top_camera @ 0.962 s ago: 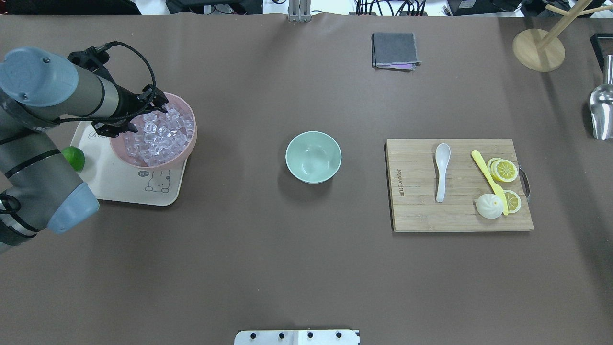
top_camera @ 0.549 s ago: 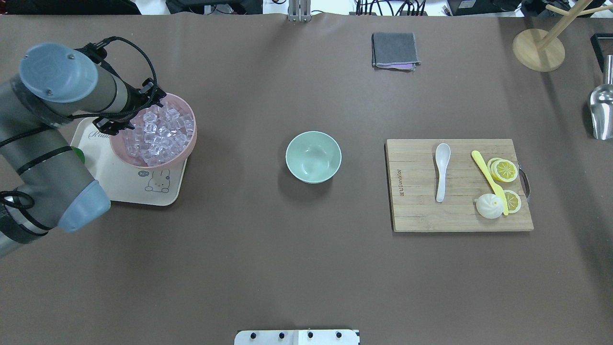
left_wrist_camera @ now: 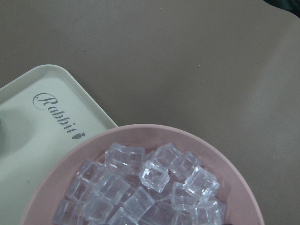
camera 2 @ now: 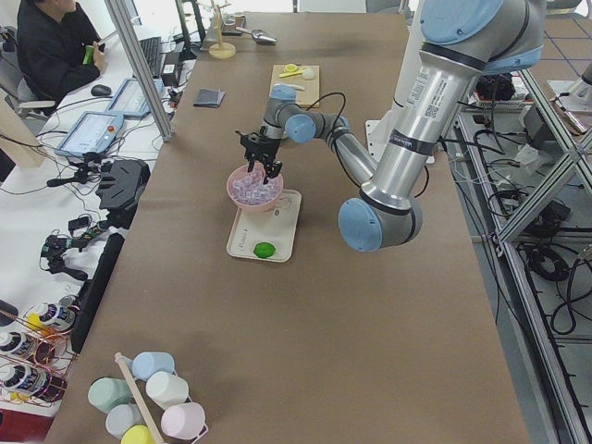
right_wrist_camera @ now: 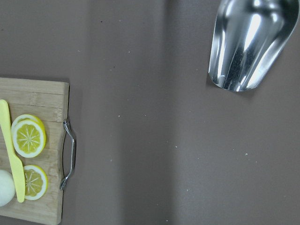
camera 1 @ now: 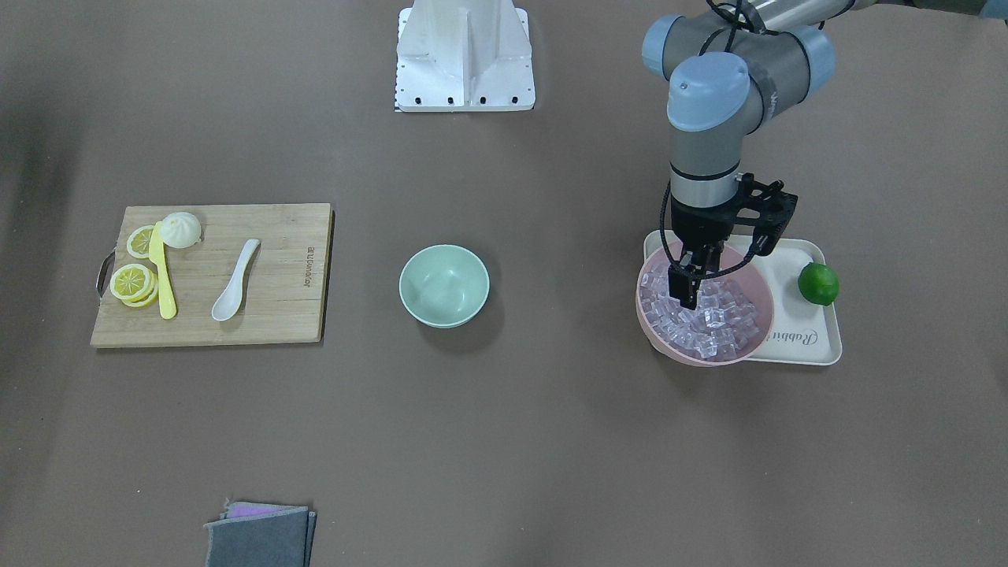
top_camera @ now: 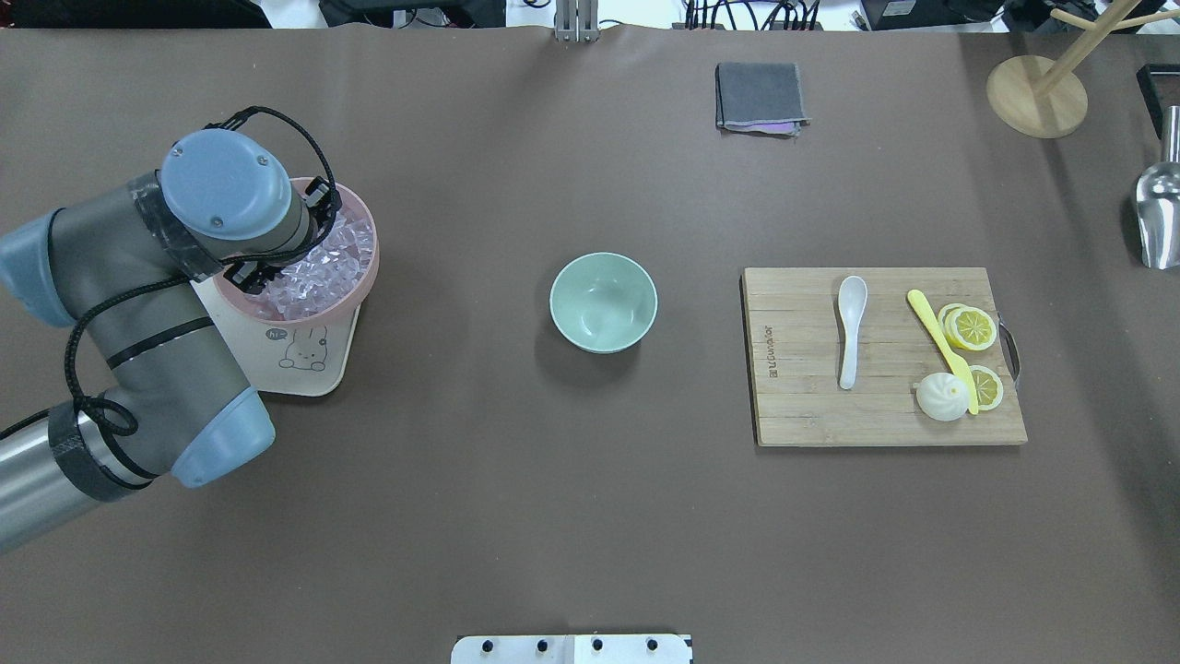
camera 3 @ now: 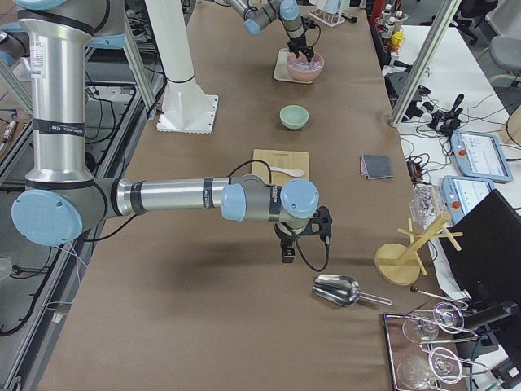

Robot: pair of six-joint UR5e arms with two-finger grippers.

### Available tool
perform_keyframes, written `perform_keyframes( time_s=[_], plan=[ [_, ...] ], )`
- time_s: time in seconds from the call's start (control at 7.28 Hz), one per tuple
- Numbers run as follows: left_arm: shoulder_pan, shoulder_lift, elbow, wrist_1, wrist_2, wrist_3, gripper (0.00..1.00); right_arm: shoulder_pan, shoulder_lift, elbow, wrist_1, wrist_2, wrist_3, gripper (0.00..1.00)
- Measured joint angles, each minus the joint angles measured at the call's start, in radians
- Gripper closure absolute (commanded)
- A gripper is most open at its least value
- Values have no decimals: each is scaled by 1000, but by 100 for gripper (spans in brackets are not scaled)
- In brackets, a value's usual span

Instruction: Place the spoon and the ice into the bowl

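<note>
The white spoon (top_camera: 850, 325) lies on the wooden cutting board (top_camera: 802, 406), also in the front view (camera 1: 236, 283). The mint-green bowl (top_camera: 603, 302) stands empty at mid-table (camera 1: 443, 285). Several clear ice cubes (left_wrist_camera: 154, 176) fill a pink bowl (camera 1: 657, 335) on a cream tray (camera 1: 795, 346). My left gripper (camera 1: 683, 298) points down over the near-left part of the ice, looks open and holds nothing; in the overhead view my wrist hides it. My right gripper (camera 3: 286, 248) shows only in the exterior right view, above the table beside the board, and I cannot tell its state.
A yellow knife (top_camera: 940, 346), lemon slices (top_camera: 973, 327) and a white bun (top_camera: 942, 397) share the board. A lime (camera 1: 817, 283) sits on the tray. A metal scoop (right_wrist_camera: 251, 42), a folded grey cloth (top_camera: 760, 97) and a wooden stand (top_camera: 1037, 97) lie further off.
My left arm has swung in over the tray; its wrist turned to point down over the pink bowl and now hides the lime and part of the ice from overhead.
</note>
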Motion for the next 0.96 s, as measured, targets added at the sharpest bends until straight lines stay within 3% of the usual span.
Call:
perform_keyframes(
  time_s=[0.41, 0.96],
  plan=[
    [47, -34, 5, 56, 18, -65, 18, 1, 0, -1, 0, 0, 0, 0],
    [20, -38, 6, 60, 23, -56, 19, 2, -1, 1, 0, 1, 1, 0]
  ],
)
